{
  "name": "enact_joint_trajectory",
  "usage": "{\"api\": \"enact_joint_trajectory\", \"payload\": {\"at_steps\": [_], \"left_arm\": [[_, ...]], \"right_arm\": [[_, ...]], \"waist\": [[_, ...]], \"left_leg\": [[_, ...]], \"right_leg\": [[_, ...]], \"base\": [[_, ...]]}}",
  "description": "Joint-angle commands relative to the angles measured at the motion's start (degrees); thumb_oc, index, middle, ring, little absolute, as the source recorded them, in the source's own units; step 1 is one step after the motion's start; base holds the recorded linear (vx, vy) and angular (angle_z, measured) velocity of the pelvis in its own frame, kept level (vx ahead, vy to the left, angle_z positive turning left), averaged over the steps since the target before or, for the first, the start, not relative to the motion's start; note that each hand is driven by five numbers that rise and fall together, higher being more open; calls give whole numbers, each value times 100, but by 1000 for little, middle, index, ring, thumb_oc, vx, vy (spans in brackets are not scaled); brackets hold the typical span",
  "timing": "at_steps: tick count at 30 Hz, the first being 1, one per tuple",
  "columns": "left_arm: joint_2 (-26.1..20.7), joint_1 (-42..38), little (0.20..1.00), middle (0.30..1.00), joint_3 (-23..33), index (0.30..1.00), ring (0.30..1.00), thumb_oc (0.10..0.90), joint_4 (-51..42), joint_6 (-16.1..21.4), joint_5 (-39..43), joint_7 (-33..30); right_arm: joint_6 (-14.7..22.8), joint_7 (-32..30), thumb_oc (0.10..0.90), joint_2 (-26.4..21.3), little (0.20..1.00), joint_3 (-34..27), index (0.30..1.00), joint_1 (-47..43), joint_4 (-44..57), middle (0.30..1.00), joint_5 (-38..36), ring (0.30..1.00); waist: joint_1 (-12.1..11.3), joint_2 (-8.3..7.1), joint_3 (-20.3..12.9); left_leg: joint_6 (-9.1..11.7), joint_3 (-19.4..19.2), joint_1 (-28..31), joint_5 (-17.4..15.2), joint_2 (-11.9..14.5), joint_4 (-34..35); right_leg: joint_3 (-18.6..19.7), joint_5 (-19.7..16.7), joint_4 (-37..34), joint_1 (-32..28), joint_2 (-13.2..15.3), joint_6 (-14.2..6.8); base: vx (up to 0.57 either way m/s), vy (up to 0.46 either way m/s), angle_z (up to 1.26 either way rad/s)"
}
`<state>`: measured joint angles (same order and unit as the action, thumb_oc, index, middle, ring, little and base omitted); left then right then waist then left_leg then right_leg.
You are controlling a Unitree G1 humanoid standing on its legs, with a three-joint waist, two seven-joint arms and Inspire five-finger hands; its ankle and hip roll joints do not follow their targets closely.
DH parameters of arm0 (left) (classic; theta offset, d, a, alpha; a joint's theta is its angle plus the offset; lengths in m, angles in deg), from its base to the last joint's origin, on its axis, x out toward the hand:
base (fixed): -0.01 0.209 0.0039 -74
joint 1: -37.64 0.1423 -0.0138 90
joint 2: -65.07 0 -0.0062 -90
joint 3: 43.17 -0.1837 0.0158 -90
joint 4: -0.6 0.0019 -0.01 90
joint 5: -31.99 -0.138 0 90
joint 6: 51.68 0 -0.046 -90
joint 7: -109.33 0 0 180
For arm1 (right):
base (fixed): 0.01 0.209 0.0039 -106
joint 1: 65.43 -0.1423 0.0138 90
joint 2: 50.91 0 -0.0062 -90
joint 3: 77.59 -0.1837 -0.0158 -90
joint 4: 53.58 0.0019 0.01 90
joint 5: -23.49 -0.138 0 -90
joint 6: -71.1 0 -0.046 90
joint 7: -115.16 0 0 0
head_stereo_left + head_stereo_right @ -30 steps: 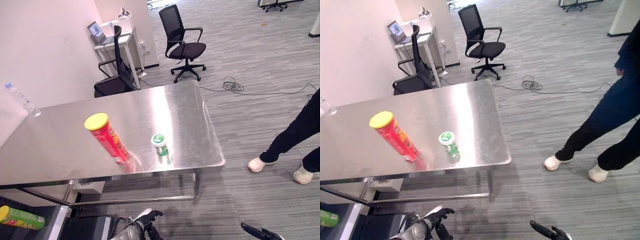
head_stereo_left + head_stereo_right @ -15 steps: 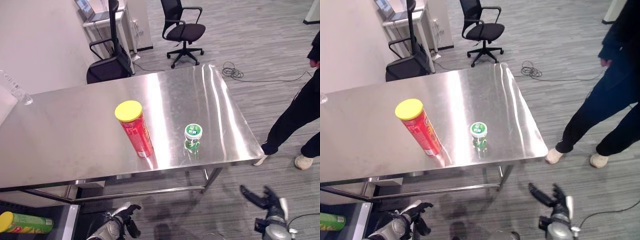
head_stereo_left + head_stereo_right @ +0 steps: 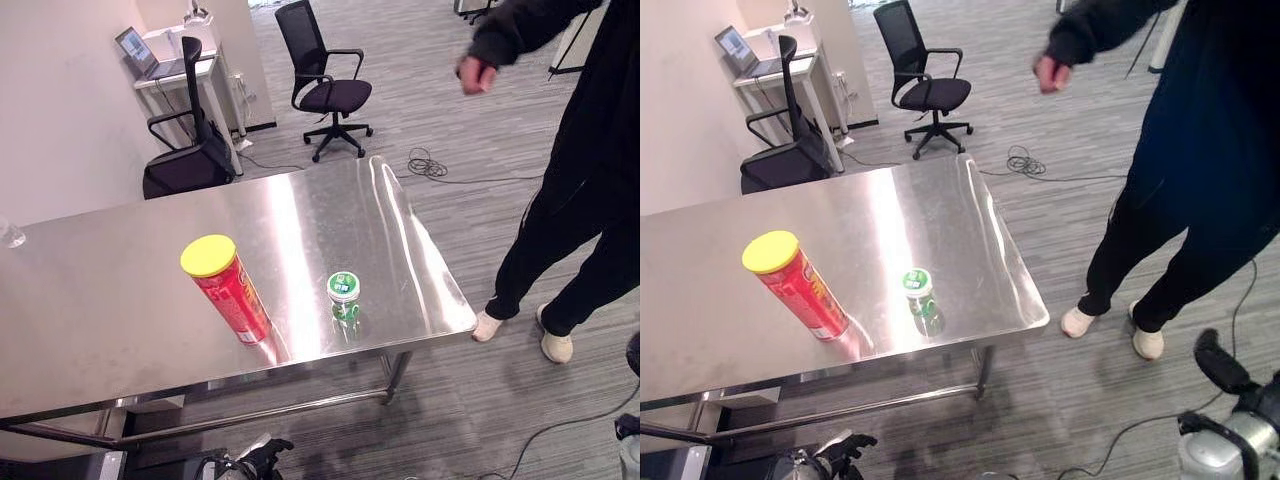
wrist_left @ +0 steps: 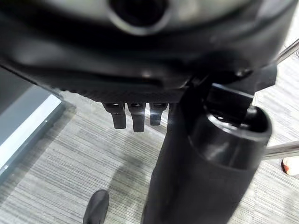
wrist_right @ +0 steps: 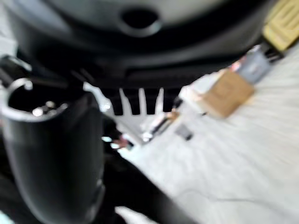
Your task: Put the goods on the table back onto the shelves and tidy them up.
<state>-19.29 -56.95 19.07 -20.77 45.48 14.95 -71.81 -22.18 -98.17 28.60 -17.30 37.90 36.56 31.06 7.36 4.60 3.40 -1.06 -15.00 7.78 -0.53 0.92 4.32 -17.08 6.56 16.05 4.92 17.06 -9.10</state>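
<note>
On the table [image 3: 120, 300], red can [image 3: 228, 303] stands far above left hand [image 3: 262, 458].

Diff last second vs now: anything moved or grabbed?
Nothing grabbed. The person has stepped closer to the table, arm raised. The right hand has swung out to the robot's right; the left hand stays low and empty. The red can and green bottle haven't moved; apparent shift is camera motion.

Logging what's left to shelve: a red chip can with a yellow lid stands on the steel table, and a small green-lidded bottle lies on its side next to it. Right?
Not quite. The green-lidded bottle stands upright, lid up, as the left eye view shows. The red chip can with its yellow lid does stand beside it on the steel table.
</note>
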Motion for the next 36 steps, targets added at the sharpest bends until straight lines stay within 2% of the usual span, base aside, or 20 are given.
{"api": "enact_joint_trajectory", "payload": {"at_steps": [1, 2, 3, 4, 5, 6, 7, 8, 9, 10, 12, 13, 23, 28, 36], "left_arm": [[-315, -294, 900, 900, 538, 900, 900, 800, 211, 209, -25, -276], [-352, -239, 900, 900, 582, 900, 900, 800, 197, 245, -37, -285], [-408, -145, 900, 900, 683, 900, 900, 800, 131, 308, -15, -253], [-409, -141, 900, 900, 681, 900, 900, 800, 127, 307, -15, -251], [-452, -51, 900, 900, 720, 900, 900, 800, 24, 332, 21, -183], [-490, -19, 900, 900, 742, 900, 900, 800, -26, 352, 36, -124], [-495, -5, 900, 900, 745, 900, 900, 800, -45, 348, 40, -110], [-549, 46, 900, 900, 740, 900, 900, 800, -114, 366, 34, -35], [-550, 60, 900, 900, 748, 900, 900, 800, -127, 363, 36, -28], [-580, 121, 900, 900, 801, 900, 900, 800, -175, 369, 26, 100], [-596, 148, 900, 900, 812, 900, 900, 800, -183, 363, 6, 137], [-609, 148, 900, 900, 825, 900, 900, 800, -149, 356, 8, 194], [-595, 269, 900, 900, 730, 900, 900, 800, -206, 399, 18, 367], [-611, 338, 900, 900, 746, 900, 900, 800, -238, 416, 55, 369], [-611, 388, 900, 900, 777, 900, 900, 800, -279, 433, 8, 379]], "right_arm": [[1250, 469, 800, -274, 900, -71, 900, -336, 1146, 900, 535, 900], [1455, 751, 800, -346, 900, 23, 900, -299, 1259, 900, 352, 900], [1760, 1316, 800, -429, 900, 1, 900, -213, 1506, 900, -153, 900], [1759, 1326, 800, -429, 900, -6, 900, -206, 1510, 900, -162, 900], [1978, 1880, 800, -499, 900, 14, 900, -189, 1709, 900, -671, 900], [2034, 2134, 800, -587, 900, 24, 900, -178, 1808, 900, -836, 900], [2035, 2181, 800, -594, 900, 5, 900, -168, 1812, 900, -879, 900], [2046, 2593, 800, -779, 900, 138, 900, -172, 1868, 900, -1151, 900], [2053, 2625, 800, -798, 900, 136, 900, -179, 1849, 900, -1188, 900], [1994, 3129, 800, -1028, 900, 271, 900, -83, 1980, 900, -1318, 900], [1950, 3314, 800, -1183, 900, 318, 900, -25, 1975, 900, -1375, 900], [1859, 3608, 800, -1357, 900, 440, 900, 9, 1906, 900, -1463, 900], [1712, 4431, 800, -1644, 900, 1215, 900, -148, 1654, 900, -2098, 900], [1760, 4563, 800, -1476, 900, 1423, 900, -241, 1569, 900, -2475, 900], [1757, 4530, 800, -1331, 900, 1445, 900, -222, 1577, 900, -2246, 900]], "waist": [[-91, -587, 40], [-89, -597, 50], [-82, -623, 50], [-82, -622, 47], [-95, -633, 37], [-115, -646, 32], [-108, -643, 28], [-161, -658, 18], [-149, -653, 13], [-194, -675, 24], [-200, -677, 5], [-225, -691, 2], [-353, -663, 16], [-399, -641, 22], [-415, -595, -3]], "left_leg": [[226, 265, -41, -426, 24, 68], [233, 250, -28, -430, 30, 68], [237, 236, -36, -423, 32, 68], [237, 237, -37, -423, 31, 68], [249, 236, -38, -419, 31, 68], [255, 240, -39, -417, 33, 68], [256, 244, -38, -416, 33, 68], [268, 246, -36, -407, 34, 68], [270, 249, -36, -406, 35, 68], [287, 244, -21, -398, 48, 68], [298, 241, -30, -386, 55, 68], [313, 242, -20, -377, 75, 68], [403, 231, 29, -322, 191, 68], [434, 233, 25, -293, 234, 68], [492, 244, 37, -267, 316, 68]], "right_leg": [[151, -1560, -927, -433, 445, -433], [151, -1560, -905, -430, 448, -439], [149, -1577, -901, -422, 453, -445], [148, -1577, -901, -421, 454, -445], [134, -1579, -902, -433, 454, -454], [127, -1583, -910, -444, 456, -461], [121, -1584, -915, -451, 456, -462], [86, -1600, -935, -471, 459, -471], [80, -1604, -945, -478, 458, -471], [54, -1605, -955, -506, 452, -476], [31, -1614, -973, -514, 451, -484], [29, -1593, -985, -531, 443, -475], [-17, -1414, -1123, -672, 348, -402], [-59, -1363, -1167, -720, 314, -376], [-103, -1253, -1274, -819, 228, -329]], "base": [[-24, -6, 5], [-50, -16, 5], [0, 0, 0], [-18, -16, 5], [-4, -16, 6], [-3, -16, 8], [1, -16, 11], [2, -9, 13], [-9, -23, 20], [-13, -20, 14], [-6, -10, 5], [0, 0, 0], [0, 0, 0], [0, 0, 0], [4, -15, 1]]}}
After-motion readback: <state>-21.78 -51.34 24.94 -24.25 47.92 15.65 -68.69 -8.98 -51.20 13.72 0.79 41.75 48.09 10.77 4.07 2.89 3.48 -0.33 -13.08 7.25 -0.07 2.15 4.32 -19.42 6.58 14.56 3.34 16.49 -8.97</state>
